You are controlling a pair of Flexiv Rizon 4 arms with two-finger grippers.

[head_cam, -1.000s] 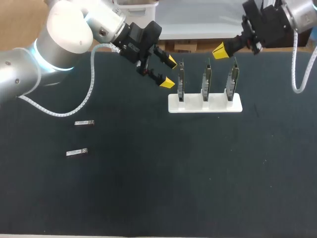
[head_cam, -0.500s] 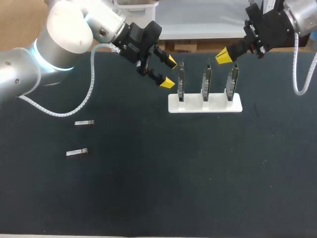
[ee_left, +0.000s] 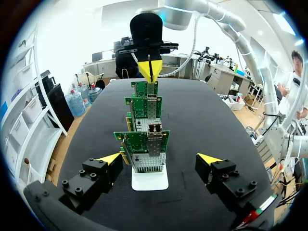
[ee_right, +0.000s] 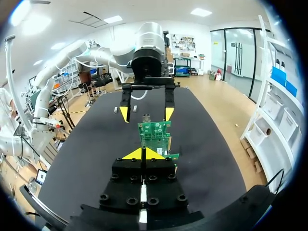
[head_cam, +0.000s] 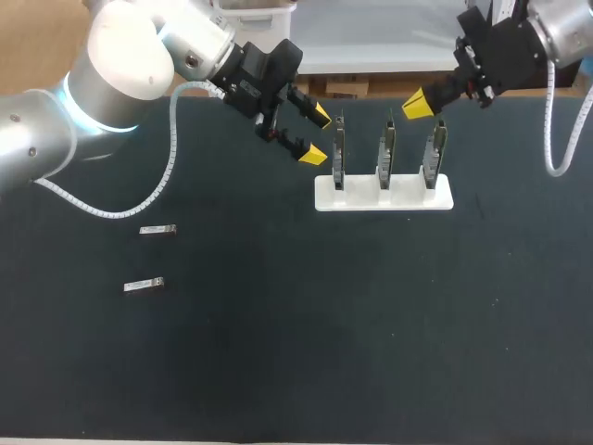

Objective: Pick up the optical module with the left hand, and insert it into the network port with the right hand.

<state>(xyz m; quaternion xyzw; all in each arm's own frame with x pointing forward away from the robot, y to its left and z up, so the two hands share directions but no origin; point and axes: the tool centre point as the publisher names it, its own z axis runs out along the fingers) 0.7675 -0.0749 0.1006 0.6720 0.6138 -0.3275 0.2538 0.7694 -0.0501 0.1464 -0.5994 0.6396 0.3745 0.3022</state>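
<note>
- Toward the left part of the desk [head_cam: 278, 352], well apart from both pincers: first optical module [head_cam: 157, 230] and second optical module [head_cam: 144, 286], flat on the dark surface, one in front of the other, neither touched.
- Judged as barely begun: no pick-up yet, no hand-over, no insertion, so the whole task left to do.
- Left pincer [head_cam: 316, 135] released and empty, fingers spread wide, hovering just beside the leftmost of three upright circuit boards [head_cam: 383, 148].
- Right pincer [head_cam: 419, 104] clenched on nothing, yellow tips pressed together, above and behind the boards, between the middle and rightmost ones.
- White stand [head_cam: 384, 197] carrying the boards on edge in a row, well apart from the modules.
- Network port [ee_left: 155, 137]: a metal cage on the board nearest the left pincer, its opening seemingly facing that pincer in the left wrist view.
- Long axis of each module: side to side across the desk in the head view, the two roughly parallel to each other and to the row of boards.
- Plug end versus latch end: too small to tell in any view.
- Likely need for the next move: left pincer away from the boards and over to one module, fingers turned to close across its narrow sides.
</note>
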